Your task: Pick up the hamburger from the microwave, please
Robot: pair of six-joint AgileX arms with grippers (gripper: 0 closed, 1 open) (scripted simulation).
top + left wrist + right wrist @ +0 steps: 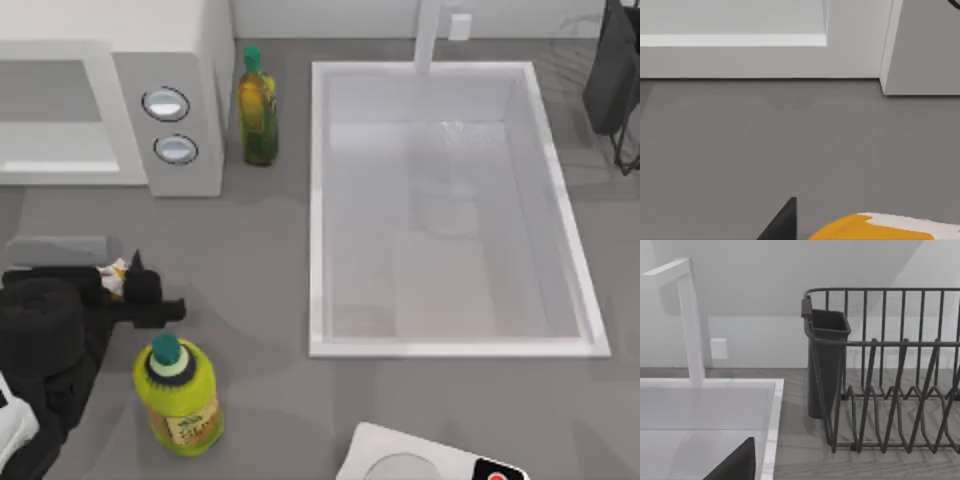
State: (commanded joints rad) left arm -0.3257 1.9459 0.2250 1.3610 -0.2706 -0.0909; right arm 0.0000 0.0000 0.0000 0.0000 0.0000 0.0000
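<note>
The white microwave [110, 100] stands at the back left, its cavity facing the table's front; its lower front edge [765, 55] fills the far side of the left wrist view. My left gripper [148, 290] hovers over the grey counter in front of it, shut on the hamburger [113, 278], a small orange-and-white bundle between the black fingers. The hamburger [880, 227] sits close under the left wrist camera, beside one dark fingertip [784, 222]. A dark fingertip [737, 465] of my right gripper shows in the right wrist view, over the sink's corner.
A yellow-green bottle [258, 105] stands beside the microwave. A bigger one [180, 395] stands just in front of my left gripper. The white sink [318, 200] with its faucet [687, 315] takes the middle right, a dark dish rack [890, 375] beyond it. A white device [420, 462] lies at the front edge.
</note>
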